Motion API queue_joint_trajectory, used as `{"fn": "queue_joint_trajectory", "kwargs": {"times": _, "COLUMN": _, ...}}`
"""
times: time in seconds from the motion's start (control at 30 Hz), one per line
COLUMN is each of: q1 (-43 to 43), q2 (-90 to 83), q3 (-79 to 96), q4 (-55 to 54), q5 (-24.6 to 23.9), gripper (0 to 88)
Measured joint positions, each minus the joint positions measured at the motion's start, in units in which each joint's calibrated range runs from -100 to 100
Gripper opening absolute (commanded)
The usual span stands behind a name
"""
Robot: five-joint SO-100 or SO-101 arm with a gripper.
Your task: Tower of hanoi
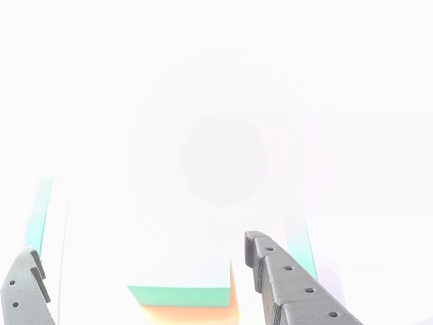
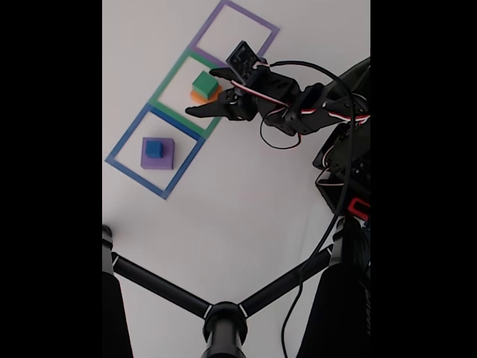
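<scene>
The end effector (image 2: 203, 92) is spread wide, its jaws either side of the green block (image 2: 203, 82) without pinching it. That block sits on an orange block (image 2: 202, 96) inside the green tape square (image 2: 165, 80). The washed-out other view seems to show the same green-over-orange stack (image 1: 179, 295) between the grey fingers (image 1: 287, 277). Nearby, a blue block (image 2: 153, 148) rests on a purple block (image 2: 167, 158) in the blue tape square (image 2: 122, 143); the purple tape square (image 2: 262, 39) holds nothing. Judging by two split stacks, the puzzle looks midway, several transfers remaining on the white table (image 2: 246, 216)
</scene>
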Motion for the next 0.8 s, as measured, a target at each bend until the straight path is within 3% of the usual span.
{"fn": "queue_joint_trajectory", "kwargs": {"times": 0.8, "q1": -0.7, "q2": 2.1, "q3": -1.5, "q4": -1.2, "q5": 0.0, "gripper": 26.8}}
